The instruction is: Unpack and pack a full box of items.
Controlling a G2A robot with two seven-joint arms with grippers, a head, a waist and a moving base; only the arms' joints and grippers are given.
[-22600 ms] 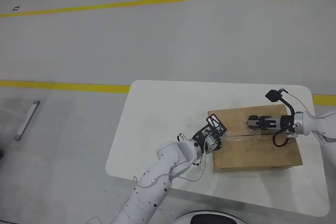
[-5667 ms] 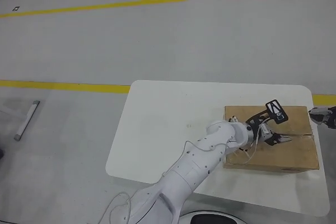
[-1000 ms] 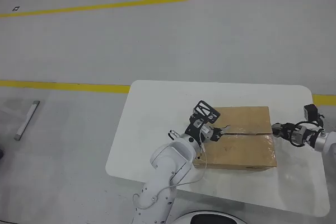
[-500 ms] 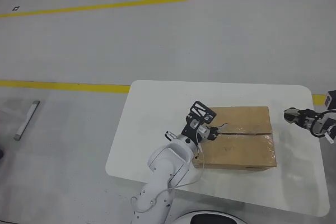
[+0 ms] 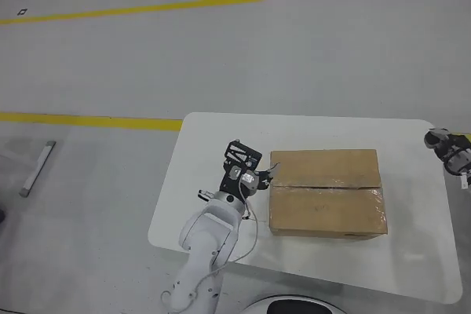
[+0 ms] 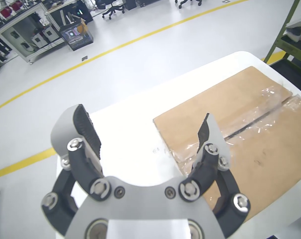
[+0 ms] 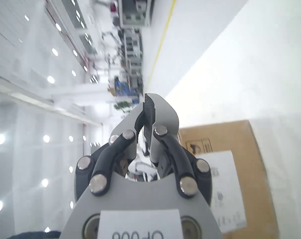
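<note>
Sitting closed on the white rounded bench [image 5: 212, 157], the brown cardboard box [image 5: 327, 206] is sealed with clear tape [image 5: 330, 187]. The left claw [image 6: 143, 115] gapes wide just beside one end; the right claw [image 7: 147, 108], pinched together, hangs apart near the bench edge.

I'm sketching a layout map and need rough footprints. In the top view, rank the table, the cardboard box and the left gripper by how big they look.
Largest: the table.
Next: the cardboard box.
Smallest: the left gripper, clearly, even if it is somewhat nearer the camera.
</note>
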